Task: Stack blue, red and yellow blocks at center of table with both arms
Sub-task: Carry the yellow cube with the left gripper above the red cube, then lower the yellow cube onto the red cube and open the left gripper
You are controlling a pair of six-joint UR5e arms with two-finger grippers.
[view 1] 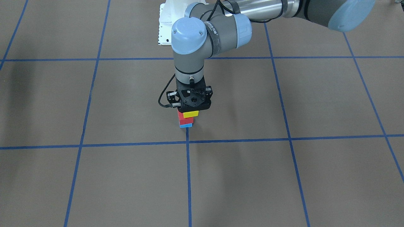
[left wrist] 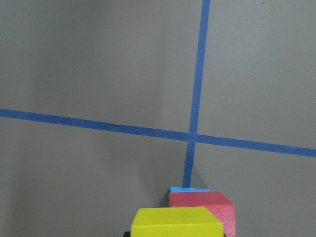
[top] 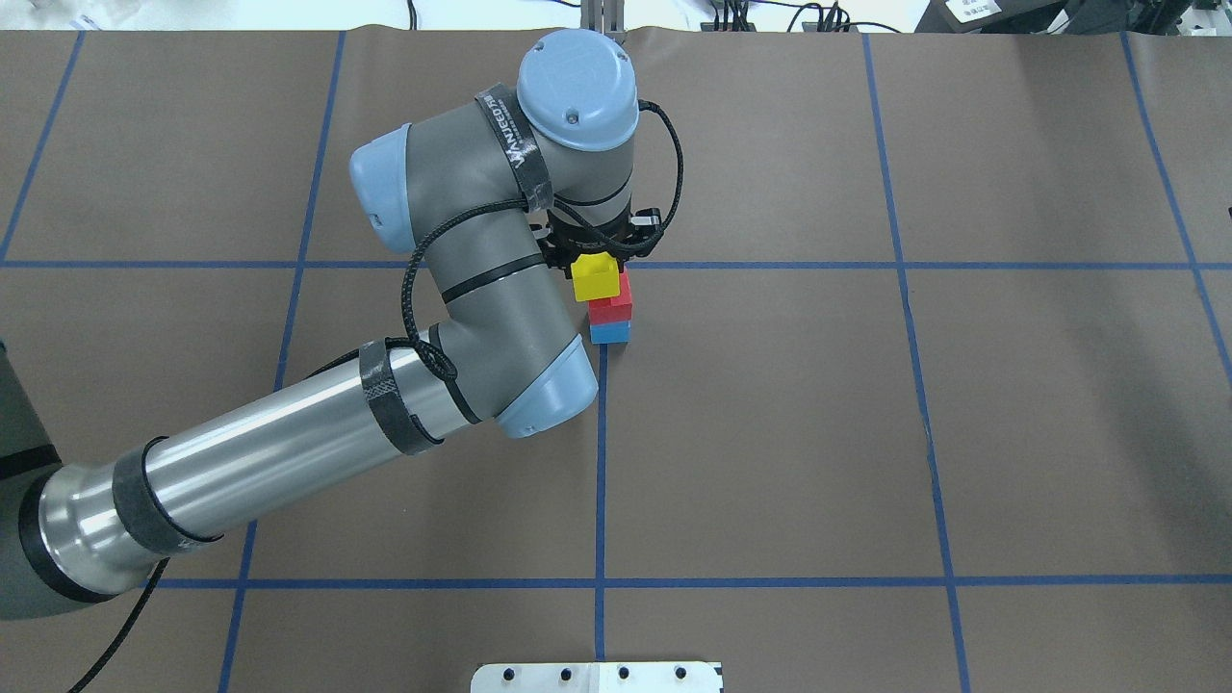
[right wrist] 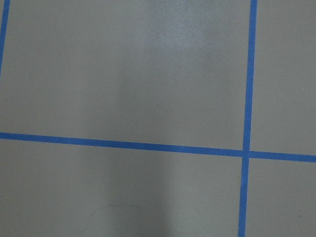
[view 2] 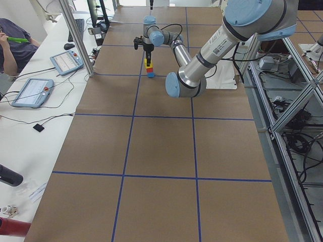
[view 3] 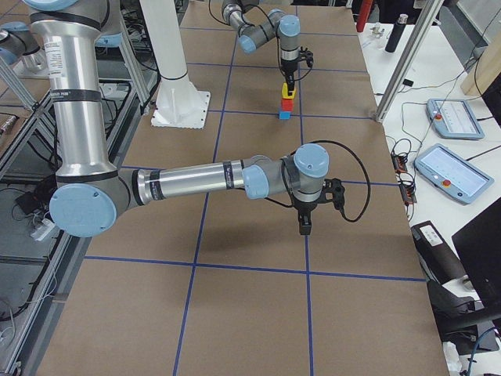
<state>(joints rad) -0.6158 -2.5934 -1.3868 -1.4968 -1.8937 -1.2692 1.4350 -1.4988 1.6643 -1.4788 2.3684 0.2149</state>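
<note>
This looks like a robotics laboratory; two silver jointed arms (view 3: 188, 182) reach over a wide table (view 2: 161, 151) covered in brown sheet with a grid of blue tape; a white pedestal (view 3: 178, 94) stands on it; aluminium frame posts (view 3: 407, 55) rise at its edge; on a white side bench (view 2: 25, 136) lie control tablets (view 2: 31, 92) with wires; a person (view 2: 12, 40) sits there; loose cables (view 2: 303, 146) hang in the open metal frame opposite.
</note>
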